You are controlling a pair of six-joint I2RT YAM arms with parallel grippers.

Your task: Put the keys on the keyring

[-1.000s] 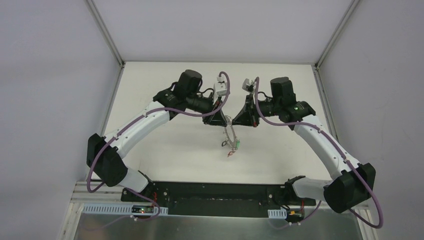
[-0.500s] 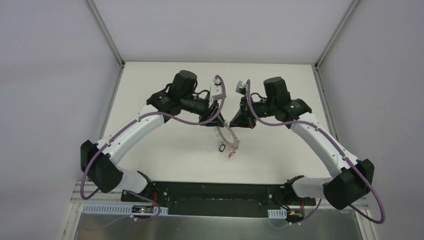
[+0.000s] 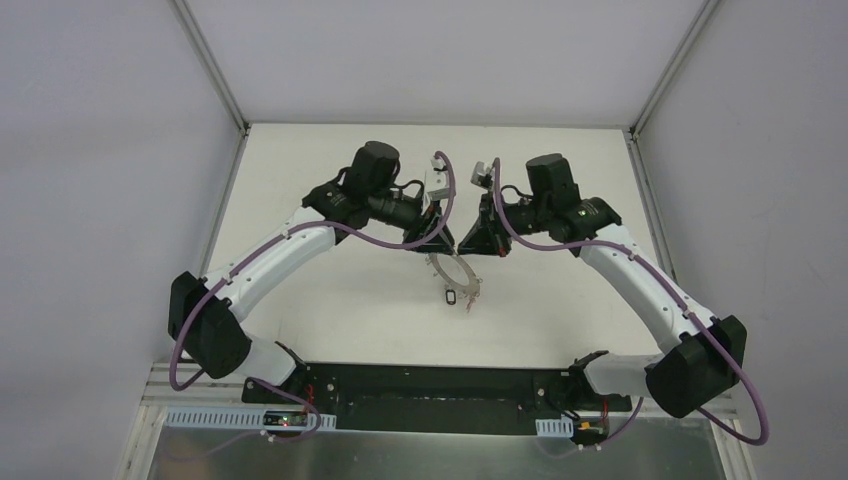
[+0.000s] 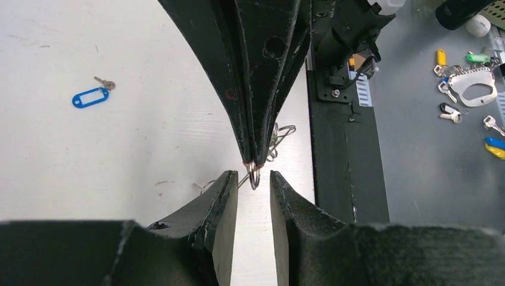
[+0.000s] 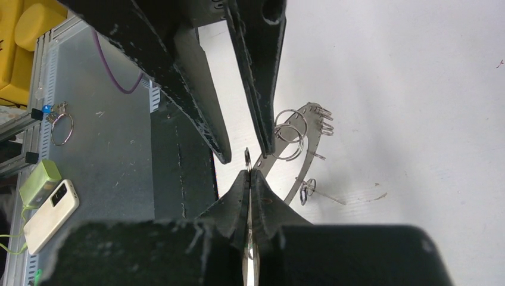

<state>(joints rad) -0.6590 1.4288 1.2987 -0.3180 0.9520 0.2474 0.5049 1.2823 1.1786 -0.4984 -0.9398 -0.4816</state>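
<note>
Swung face-on, the keyring [image 5: 308,156] hangs from the right gripper [image 5: 249,173] clamped on its loop; left gripper [image 4: 253,176] beside it gapes, keyless

The white table [image 4: 89,155] carries 1 blue-tagged key [image 4: 90,96], lying flat.

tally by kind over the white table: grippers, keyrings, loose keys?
Grippers: 2 (left gripper open, right gripper shut on the keyring)
Keyring: 1
Loose keys in view on the table: 1, the blue-tagged key
Total: 4
</note>
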